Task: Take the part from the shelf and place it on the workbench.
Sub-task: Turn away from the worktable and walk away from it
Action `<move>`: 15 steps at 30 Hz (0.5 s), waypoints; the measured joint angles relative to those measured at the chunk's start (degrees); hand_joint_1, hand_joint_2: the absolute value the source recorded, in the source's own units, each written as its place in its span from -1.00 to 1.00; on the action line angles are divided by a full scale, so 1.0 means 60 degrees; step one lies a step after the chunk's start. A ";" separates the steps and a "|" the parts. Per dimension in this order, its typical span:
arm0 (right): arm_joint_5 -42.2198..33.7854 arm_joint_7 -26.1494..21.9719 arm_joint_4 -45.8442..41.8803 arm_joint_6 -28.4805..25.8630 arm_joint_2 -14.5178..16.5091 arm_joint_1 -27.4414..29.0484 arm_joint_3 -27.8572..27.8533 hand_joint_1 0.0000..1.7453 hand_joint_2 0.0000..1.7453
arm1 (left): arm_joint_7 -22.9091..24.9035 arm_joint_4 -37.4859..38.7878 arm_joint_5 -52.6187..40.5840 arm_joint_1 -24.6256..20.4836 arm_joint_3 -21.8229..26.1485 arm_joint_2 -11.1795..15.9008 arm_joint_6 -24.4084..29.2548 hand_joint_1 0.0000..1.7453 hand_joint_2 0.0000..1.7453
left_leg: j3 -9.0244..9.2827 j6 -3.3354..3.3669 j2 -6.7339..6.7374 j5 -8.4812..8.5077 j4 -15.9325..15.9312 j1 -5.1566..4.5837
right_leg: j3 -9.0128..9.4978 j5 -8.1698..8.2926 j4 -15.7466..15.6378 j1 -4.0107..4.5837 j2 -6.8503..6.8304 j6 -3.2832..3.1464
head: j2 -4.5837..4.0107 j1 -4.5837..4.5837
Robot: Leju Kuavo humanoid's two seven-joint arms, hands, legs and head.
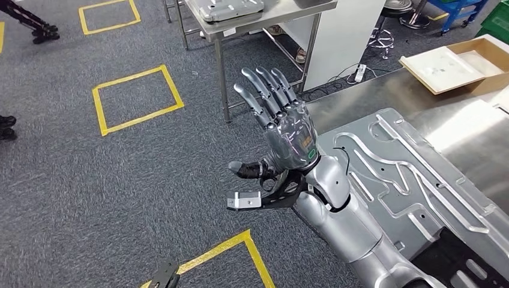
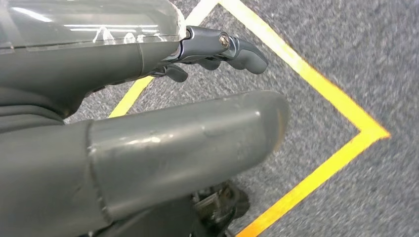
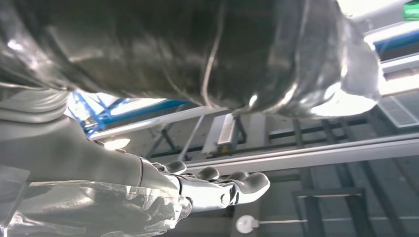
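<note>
- The left robot hand (image 2: 217,47) hangs low at the robot's side over grey carpet. A yellow tape square (image 2: 316,84) is marked on the floor beneath it. Its fingers reach loosely forward with nothing between them, so it is open and idle.
- The right robot hand (image 1: 282,123) is raised in front of the body at the end of the silver arm. Its fingers are spread and straight and its thumb is out to the side. It is open and holds nothing.
- The large silver pressed sheet-metal panel with raised channels (image 1: 420,174) is the task's part. It lies just to the right of that hand, and the forearm crosses in front of its near-left edge.
- The panel's long axis seems to run from the corner by the hand back toward the robot's right side. The right hand is clearly the nearer one.
- The panel sits over the near end of the bare steel desk (image 1: 360,99). I cannot tell whether it rests fully on it.
- I judge the placing nearly done or done; any nudge would go rightward, onto the desk.
- Farther along the desk sits a shallow open cardboard box (image 1: 456,63).
- Beyond that, across the carpet, stands a second, narrower steel desk (image 1: 288,13).
</note>
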 joint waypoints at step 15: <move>0.0164 0.0006 0.0025 -0.0083 0.0027 0.0290 -0.0183 -1.00 -1.00 | 0.0157 0.0000 0.0021 0.0120 0.0112 0.0013 -0.0229 -1.00 -1.00 | -0.0040 0.0270 -0.1575 0.0177 -0.0093 0.0030 | -0.0204 0.0174 0.0088 -0.0051 0.1717 -0.0029 | 0.0000 0.0008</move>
